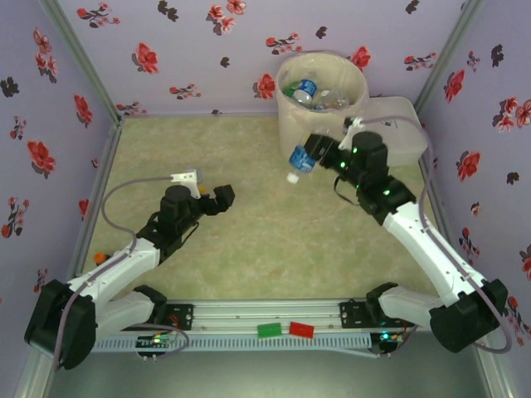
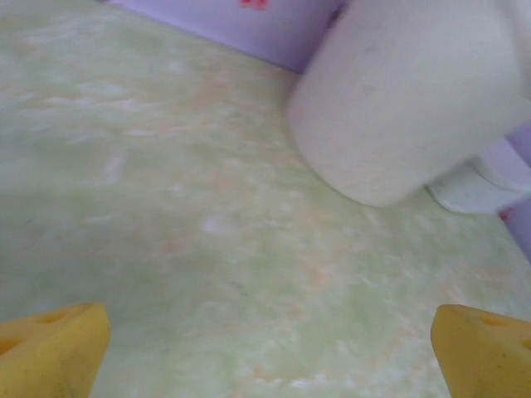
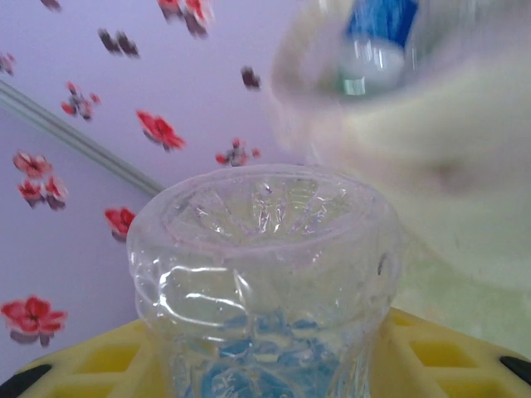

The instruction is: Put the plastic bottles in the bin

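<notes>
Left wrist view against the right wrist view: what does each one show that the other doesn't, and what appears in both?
Left wrist, not right wrist: the left gripper open and empty above the table, and the white box beside the bin. Right wrist, not left wrist: a clear plastic bottle clamped in the right gripper, base toward the camera, and a blurred blue-labelled bottle in the bin's mouth. Both: the cream bin and the purple floral wall.
</notes>
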